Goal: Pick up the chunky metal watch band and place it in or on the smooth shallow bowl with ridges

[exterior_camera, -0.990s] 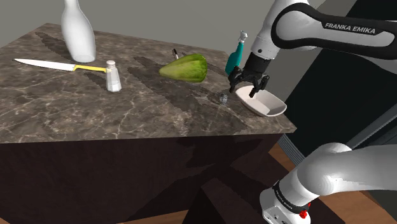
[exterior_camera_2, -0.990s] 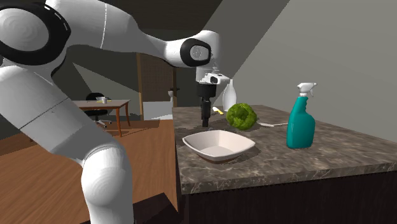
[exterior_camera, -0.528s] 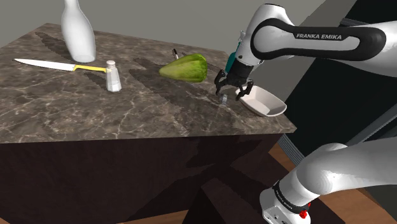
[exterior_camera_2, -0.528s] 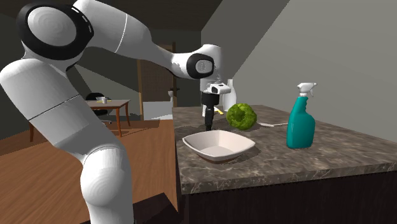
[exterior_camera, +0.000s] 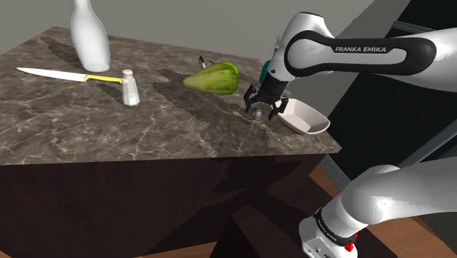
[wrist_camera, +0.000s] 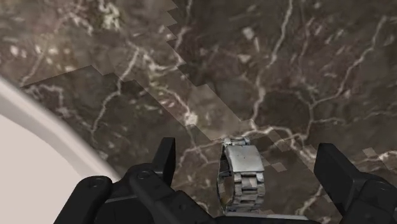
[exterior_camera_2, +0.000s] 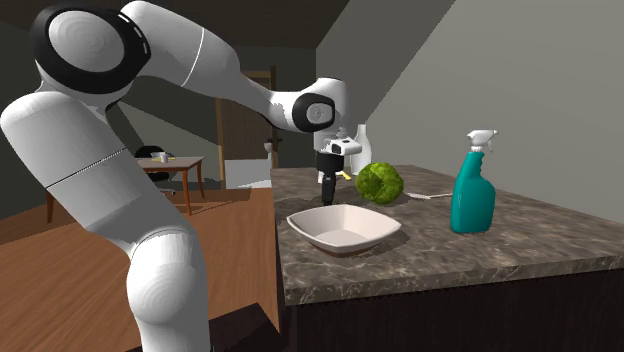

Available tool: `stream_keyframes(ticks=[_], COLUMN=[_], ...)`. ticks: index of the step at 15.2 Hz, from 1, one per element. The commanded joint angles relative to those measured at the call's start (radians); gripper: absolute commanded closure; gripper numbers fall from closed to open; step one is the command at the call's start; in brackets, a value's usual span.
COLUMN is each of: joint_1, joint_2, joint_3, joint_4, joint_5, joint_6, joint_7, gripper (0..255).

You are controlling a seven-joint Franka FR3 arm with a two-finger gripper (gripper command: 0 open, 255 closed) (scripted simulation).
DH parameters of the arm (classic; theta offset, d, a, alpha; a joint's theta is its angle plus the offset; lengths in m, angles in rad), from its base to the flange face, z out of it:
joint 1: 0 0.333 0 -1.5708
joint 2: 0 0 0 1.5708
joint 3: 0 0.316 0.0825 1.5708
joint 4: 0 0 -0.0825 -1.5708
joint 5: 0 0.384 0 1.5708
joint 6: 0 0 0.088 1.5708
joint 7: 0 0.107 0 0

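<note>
Straddling the watch band point(wrist_camera: 242, 175) now, wide-open fingers point(wrist_camera: 164, 159), lower than before, holding nothing.

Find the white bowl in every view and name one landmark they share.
Shoulder view: white bowl near the right edge of the counter, beside the jaws.
Second exterior view: mid-picture, at the counter's near corner, jaws behind it.
Wrist view: the white curved rim beside the open jaws.
Shared landmark: the dark marble counter beneath it.

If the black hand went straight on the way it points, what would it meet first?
Probably the silver metal watch band, lying on the dark marble countertop between the black hand's open fingers.
</note>
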Motion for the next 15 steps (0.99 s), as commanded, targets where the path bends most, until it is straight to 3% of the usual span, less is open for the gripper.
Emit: stream_keyframes(ticks=[1, 3, 4, 15], joint_1=[-0.003, -0.003, -0.004, -0.004], joint_2=[0.005, 0.005, 0.003, 0.0], joint_3=[-0.002, -0.002, -0.003, -0.005], joint_4=[-0.005, -0.005, -0.005, 0.017], joint_5=[-0.002, -0.002, -0.002, -0.004], joint_6=[-0.002, -0.002, -0.004, -0.03], joint_7=[-0.001, -0.001, -0.002, 0.001], gripper=[0, 0, 255, 255])
